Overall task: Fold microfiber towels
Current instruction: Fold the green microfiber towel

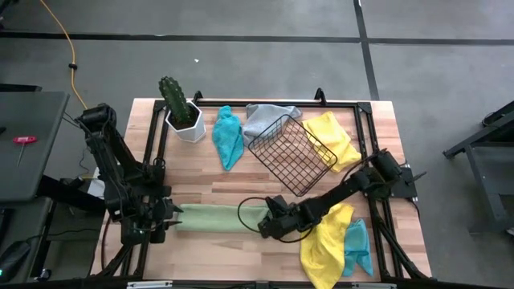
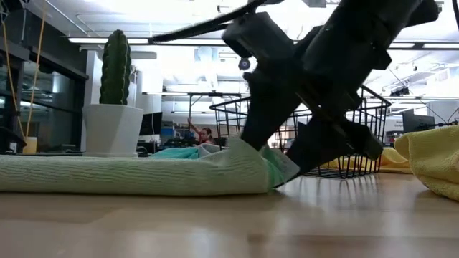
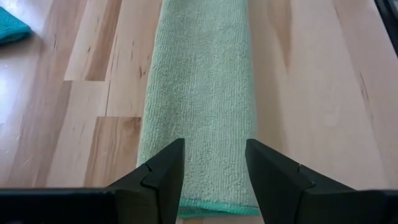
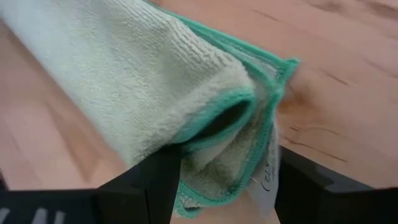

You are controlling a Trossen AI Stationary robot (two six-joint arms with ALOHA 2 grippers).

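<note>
A light green towel (image 1: 213,217), folded into a long narrow strip, lies flat on the table near its front edge, running left to right. My left gripper (image 3: 214,180) is open over the strip's left end (image 3: 205,199). My right gripper (image 4: 227,186) is open at the strip's right end (image 4: 230,124), one finger on each side of the layered, green-hemmed edges. In the low view that end (image 2: 251,161) bulges a little higher than the rest of the strip. My left gripper's fingers (image 3: 165,174) stand over the towel's left end, slanting down from the table's left; I cannot tell whether they touch the cloth. My right gripper's fingers (image 4: 146,183) flank the several-layered right end, slanting down from the right; I cannot tell whether they touch it.
At the back stand a cactus in a white pot (image 1: 181,112), a teal towel (image 1: 228,136), a grey towel (image 1: 269,119), a tipped black wire basket (image 1: 293,152) and a yellow towel (image 1: 333,138). At the front right lie a yellow towel (image 1: 325,241) and a teal one (image 1: 359,245).
</note>
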